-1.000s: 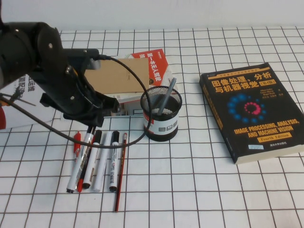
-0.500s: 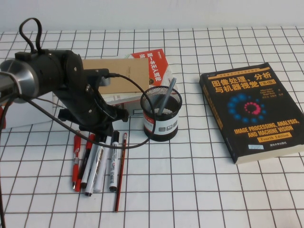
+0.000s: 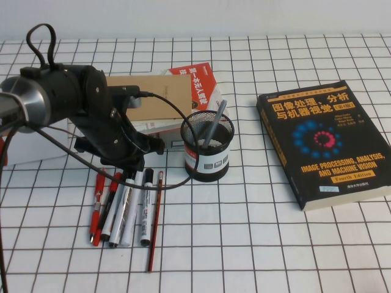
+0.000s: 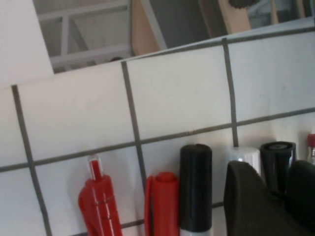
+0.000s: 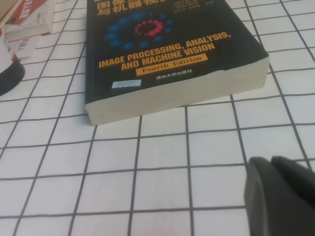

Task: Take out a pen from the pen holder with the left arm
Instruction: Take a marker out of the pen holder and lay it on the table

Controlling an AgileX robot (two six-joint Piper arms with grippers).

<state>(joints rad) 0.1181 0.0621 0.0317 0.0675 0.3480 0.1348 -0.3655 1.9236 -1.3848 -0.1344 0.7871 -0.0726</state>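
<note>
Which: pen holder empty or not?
Not empty: a grey pen leans inside the pen holder. Left gripper low over the table's pens; right gripper by the book.

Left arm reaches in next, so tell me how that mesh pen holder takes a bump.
The pen holder looks light, being open mesh holding one grey pen, so it would probably slide or tip. That leaning pen may shift. The left gripper sits over the loose pens; the right gripper hovers near the black book.

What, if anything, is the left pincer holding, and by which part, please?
Cannot be told: the left pincer sits low over the caps of the loose pens; the right pincer hangs near the book.
</note>
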